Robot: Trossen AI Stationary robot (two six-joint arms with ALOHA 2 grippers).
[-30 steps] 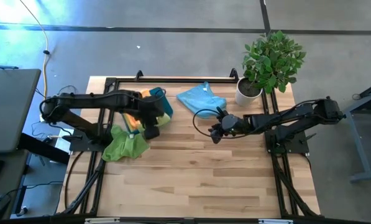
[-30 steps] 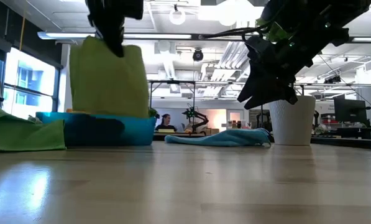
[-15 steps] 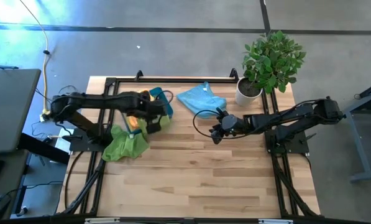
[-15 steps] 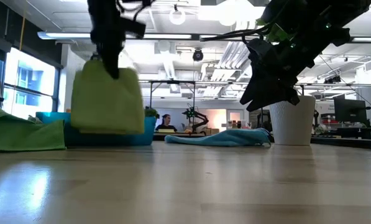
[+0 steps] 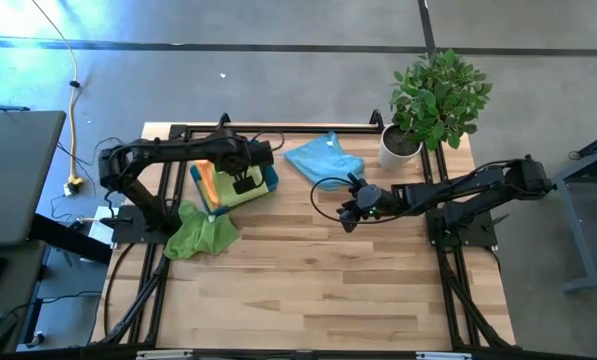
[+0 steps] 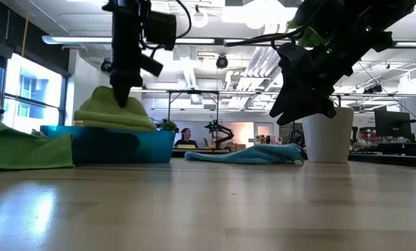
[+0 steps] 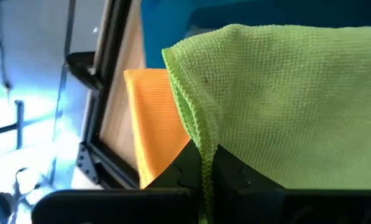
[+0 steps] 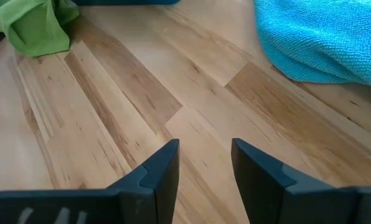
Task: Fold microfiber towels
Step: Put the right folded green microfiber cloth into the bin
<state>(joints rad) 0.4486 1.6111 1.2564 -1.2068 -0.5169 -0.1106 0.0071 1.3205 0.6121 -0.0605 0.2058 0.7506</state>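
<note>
Over teal tray (image 6: 124,146), left gripper (image 6: 121,97) pinches lime towel (image 7: 291,106).

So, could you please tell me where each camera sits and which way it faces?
High: overhead, looking down; both arms, left gripper at teal tray.
Low: table height, level; lime towel.
Left wrist: over tray; shut fingers pinch lime towel.
Right wrist: open fingers over wood.
Shared: blue towel.

Towel (image 7: 284,106) pinched in left claw (image 7: 207,177): lime green. Towel (image 7: 151,118) beside claw: orange. Tray (image 6: 117,146): teal.
</note>
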